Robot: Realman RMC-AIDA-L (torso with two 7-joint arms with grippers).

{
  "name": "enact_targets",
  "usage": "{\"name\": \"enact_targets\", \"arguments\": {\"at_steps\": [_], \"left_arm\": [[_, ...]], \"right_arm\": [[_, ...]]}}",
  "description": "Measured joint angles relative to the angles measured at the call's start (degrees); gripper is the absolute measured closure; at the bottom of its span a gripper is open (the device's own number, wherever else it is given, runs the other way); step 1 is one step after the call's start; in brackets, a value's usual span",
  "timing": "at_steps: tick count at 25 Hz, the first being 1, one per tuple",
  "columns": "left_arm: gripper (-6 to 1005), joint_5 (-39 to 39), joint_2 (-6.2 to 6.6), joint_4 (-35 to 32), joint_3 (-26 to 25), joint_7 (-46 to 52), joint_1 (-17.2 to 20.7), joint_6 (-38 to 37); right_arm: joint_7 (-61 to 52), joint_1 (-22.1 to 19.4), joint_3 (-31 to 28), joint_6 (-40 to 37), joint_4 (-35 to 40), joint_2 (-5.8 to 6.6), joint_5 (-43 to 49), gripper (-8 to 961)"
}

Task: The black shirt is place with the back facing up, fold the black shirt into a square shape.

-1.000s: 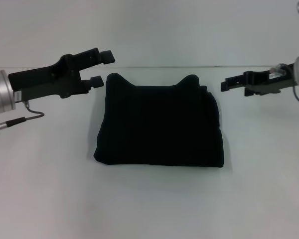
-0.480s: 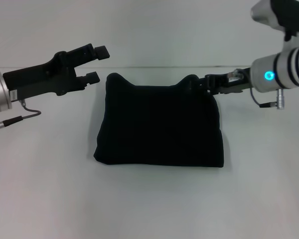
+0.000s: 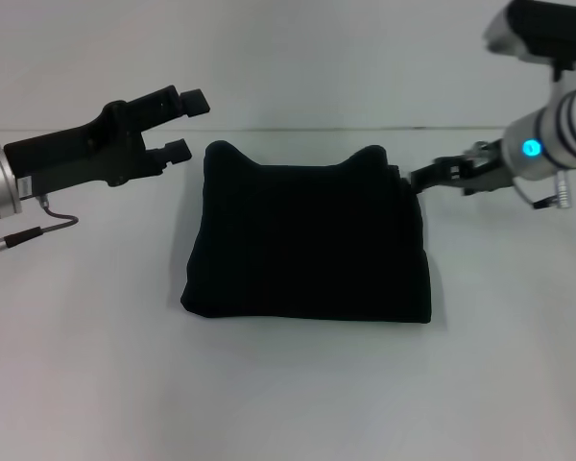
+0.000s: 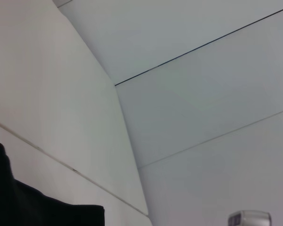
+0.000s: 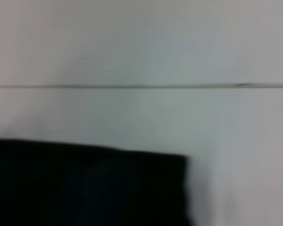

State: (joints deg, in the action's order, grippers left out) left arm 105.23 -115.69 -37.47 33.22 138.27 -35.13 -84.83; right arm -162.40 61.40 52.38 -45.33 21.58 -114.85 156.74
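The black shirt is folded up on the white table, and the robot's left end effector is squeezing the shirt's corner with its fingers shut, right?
Not quite. The black shirt is folded up on the white table, but the head view shows the left end effector open and off the cloth, beside the shirt's far left corner.

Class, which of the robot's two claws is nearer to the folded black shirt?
Right. The right claw sits at the black shirt's far right corner, about touching it. The left claw hovers open just off the far left corner, with a clear gap.
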Motion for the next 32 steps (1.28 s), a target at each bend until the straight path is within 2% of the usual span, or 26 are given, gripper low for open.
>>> {"name": "enact_targets", "arguments": {"at_steps": [5,11,15,18,26,29,32], "left_arm": [[48,-0.6,0.02,0.1,0.0,-0.2,0.4,0.0],[48,-0.1,0.15,0.3,1.1,0.0,0.5,-0.3],[48,-0.1,0.27,0.4,0.9,0.0,0.7,-0.3],[48,-0.2,0.35,0.4,0.8,-0.2,0.8,-0.2],[48,-0.1,0.29,0.4,0.8,-0.4,0.2,0.5],[48,-0.3,0.19,0.4,0.8,-0.8,0.3,0.5],[48,-0.4,0.11,0.4,0.8,-0.9,0.4,0.6]], "right_arm": [[-1.1,-4.0,-2.4,-1.4,5.0,2.29,-1.0,91],[7.3,-8.9,-3.4,-10.1,13.4,3.21,-14.8,92],[11.4,-8.7,-3.3,-14.0,11.4,3.85,-21.5,106],[12.9,-7.2,-3.0,-13.1,7.7,3.35,-22.3,115],[13.9,-4.1,-0.6,-5.2,0.7,0.58,-22.0,142],[13.8,-3.6,0.1,-1.2,-0.7,-0.63,-22.0,354],[13.8,-3.6,0.7,0.3,-0.9,-1.35,-22.0,403]]}}
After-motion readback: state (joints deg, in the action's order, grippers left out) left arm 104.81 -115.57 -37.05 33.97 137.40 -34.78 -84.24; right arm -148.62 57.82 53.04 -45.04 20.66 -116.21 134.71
